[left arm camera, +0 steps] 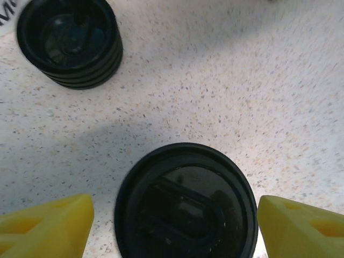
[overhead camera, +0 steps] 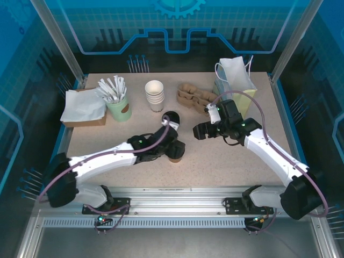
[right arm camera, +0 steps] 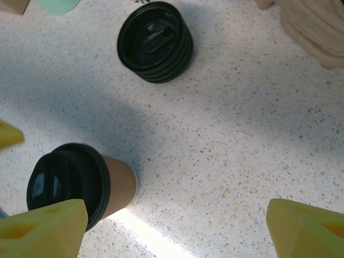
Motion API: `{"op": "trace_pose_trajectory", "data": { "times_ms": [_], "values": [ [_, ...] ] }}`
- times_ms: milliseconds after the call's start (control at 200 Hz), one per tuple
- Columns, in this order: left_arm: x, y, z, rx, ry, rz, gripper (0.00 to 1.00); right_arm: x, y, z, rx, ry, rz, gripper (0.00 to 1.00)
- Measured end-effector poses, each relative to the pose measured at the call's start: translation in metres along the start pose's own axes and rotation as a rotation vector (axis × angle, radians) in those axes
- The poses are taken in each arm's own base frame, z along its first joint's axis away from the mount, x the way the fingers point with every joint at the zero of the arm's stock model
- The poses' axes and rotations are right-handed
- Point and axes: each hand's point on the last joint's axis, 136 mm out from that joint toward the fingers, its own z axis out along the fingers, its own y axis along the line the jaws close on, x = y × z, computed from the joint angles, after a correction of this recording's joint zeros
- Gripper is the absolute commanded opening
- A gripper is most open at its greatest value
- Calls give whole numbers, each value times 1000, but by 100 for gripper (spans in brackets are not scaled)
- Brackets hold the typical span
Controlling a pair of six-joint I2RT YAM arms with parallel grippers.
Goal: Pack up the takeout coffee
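the takeout coffee stands upright on the table between the spread, untouching fingers of the left gripper, the right gripper hangs nearby with fingers wide apart and empty, a stack of black lids just beyond.

The left arm reaches toward 2 o'clock; the left gripper is spread wide. The right arm reaches toward 10 o'clock; the right gripper is spread wide too.
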Motion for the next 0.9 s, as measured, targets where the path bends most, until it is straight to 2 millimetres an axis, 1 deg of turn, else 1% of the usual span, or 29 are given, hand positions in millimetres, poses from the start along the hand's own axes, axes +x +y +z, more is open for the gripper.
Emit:
{"op": "trace_pose_trajectory", "data": {
  "times_ms": [90, 170, 260, 340, 400, 500, 685, 830, 900],
  "values": [
    [-16, 27, -25, 23, -62, -111, 80, 5, 25, -1, -39, 2, -110, 91],
    [-26, 53, -45, 30, -122, -212, 81, 17, 53, 6, -83, 40, -226, 94],
    [-30, 77, -59, 22, -159, -293, 81, 28, 75, 19, -95, 95, -340, 97],
    [-28, 89, -66, 14, -166, -331, 81, 35, 88, 33, -90, 146, -417, 97],
    [-26, 94, -69, 10, -163, -345, 81, 39, 94, 43, -84, 178, -461, 98],
    [-24, 100, -71, 5, -159, -360, 81, 43, 99, 54, -69, 219, -512, 98],
    [-22, 100, -71, 14, -146, -366, 81, 44, 103, 67, -42, 264, -568, 97],
    [-21, 101, -71, 15, -141, -369, 81, 47, 106, 77, -27, 294, -599, 92],
    [-21, 101, -71, 16, -141, -370, 81, 50, 105, 80, -21, 311, -612, 87]
  ]
}}
